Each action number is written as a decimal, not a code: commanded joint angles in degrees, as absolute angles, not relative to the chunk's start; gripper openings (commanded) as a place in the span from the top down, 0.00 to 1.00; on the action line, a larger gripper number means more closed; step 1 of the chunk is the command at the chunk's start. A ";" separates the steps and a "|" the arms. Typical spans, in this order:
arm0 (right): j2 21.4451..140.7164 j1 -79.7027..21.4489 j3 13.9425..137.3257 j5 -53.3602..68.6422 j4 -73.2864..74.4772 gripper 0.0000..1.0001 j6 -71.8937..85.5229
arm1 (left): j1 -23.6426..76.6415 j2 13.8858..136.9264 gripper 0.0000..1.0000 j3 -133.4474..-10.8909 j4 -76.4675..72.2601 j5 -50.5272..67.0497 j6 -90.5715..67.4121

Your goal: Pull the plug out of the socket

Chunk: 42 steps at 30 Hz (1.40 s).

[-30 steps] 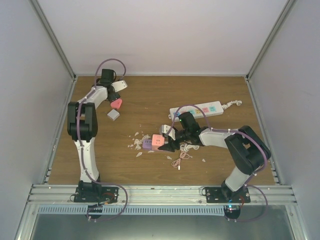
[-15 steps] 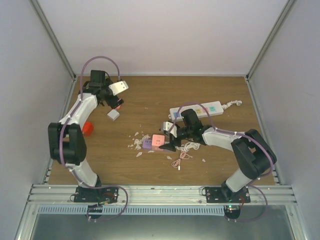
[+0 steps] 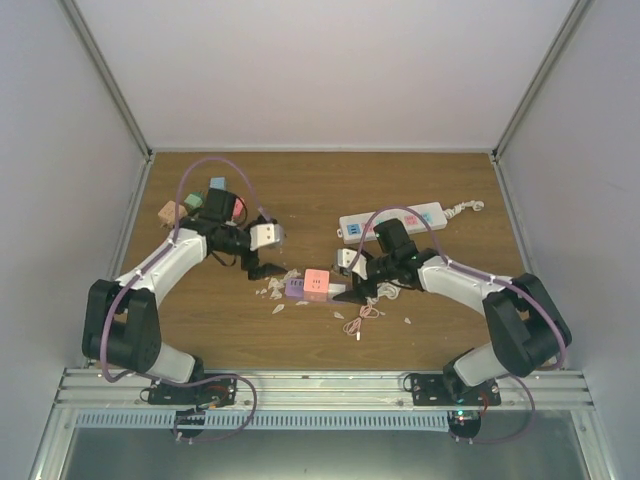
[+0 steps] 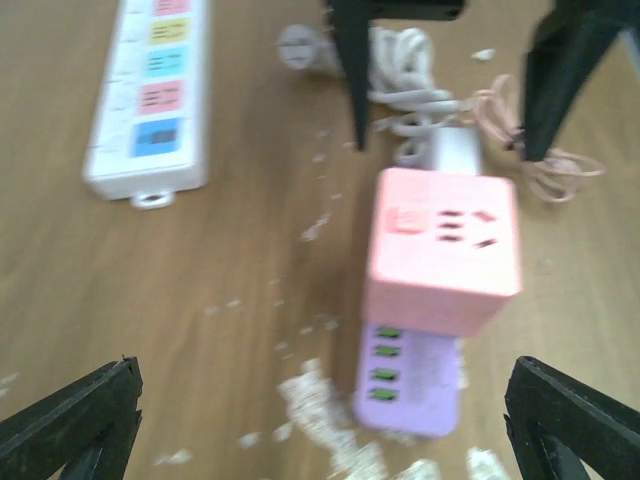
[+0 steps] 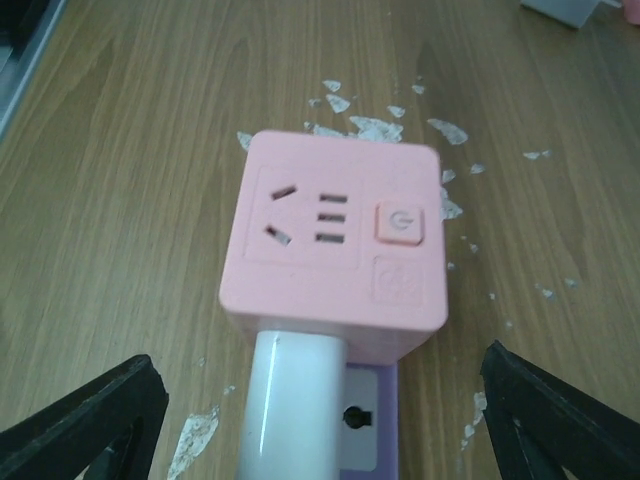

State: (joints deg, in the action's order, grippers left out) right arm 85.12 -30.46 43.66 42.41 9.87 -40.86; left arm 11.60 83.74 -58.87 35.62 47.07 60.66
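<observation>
top external: your left gripper [image 3: 265,268] sits just left of the pink socket cube [image 3: 317,283] and your right gripper [image 3: 350,291] just right of it. that puts the cube between the two, near the middle of the table [image 3: 300,190]. both arms reach in low from opposite sides.

left wrist: left gripper [image 4: 322,370] is spread wide, fingers [image 4: 70,420] out at the bottom corners, nothing in them or touching them. pink socket cube [image 4: 443,250] lies ahead, right of centre, with its pin holes facing up. a purple block [image 4: 410,380] with green ports pokes out from under the cube's near edge, touching it. the white plug [image 4: 455,150] is at the cube's far side, blurred. the white cable [image 4: 405,85] is bunched behind it. you can see the right arm's fingers [image 4: 352,60] standing either side of that plug, apart from it.

right wrist: right gripper [image 5: 320,358] is also wide apart and grips nothing. fingers [image 5: 90,420] are at the bottom corners. the white plug [image 5: 295,410] runs up the middle between them and is seated in the near side of the pink socket cube [image 5: 335,240]. there's a clear gap on each side, no contact. purple block [image 5: 372,425] shows beside and under the plug.

rest of the top view: power strip [image 3: 392,221] lies behind the right arm, apart from the cube. thin pink cable [image 3: 360,320] is on the near side of the right gripper. white flakes [image 3: 270,290] are scattered by the purple block, and small coloured blocks [image 3: 170,212] sit far left.
</observation>
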 commanded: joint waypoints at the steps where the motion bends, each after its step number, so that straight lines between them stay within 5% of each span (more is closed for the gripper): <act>1: 84.98 -30.10 42.16 41.80 11.27 0.16 -41.79 | 16.63 83.06 0.01 -54.31 29.71 53.73 59.65; 8: 87.56 -30.47 43.67 41.33 10.74 0.35 -40.26 | 23.32 84.68 0.01 -49.17 20.48 50.03 54.99; 22: 89.65 -32.01 44.99 38.06 12.21 0.55 -39.26 | 31.42 90.87 0.07 -47.99 12.07 42.29 51.35; 36: 89.23 -30.49 45.70 37.96 15.35 0.75 -40.74 | 31.46 90.89 0.55 -46.15 13.19 34.37 53.07; 42: 88.63 -28.68 45.84 37.13 18.01 0.82 -42.11 | 31.25 91.80 0.65 -46.49 14.09 32.21 53.84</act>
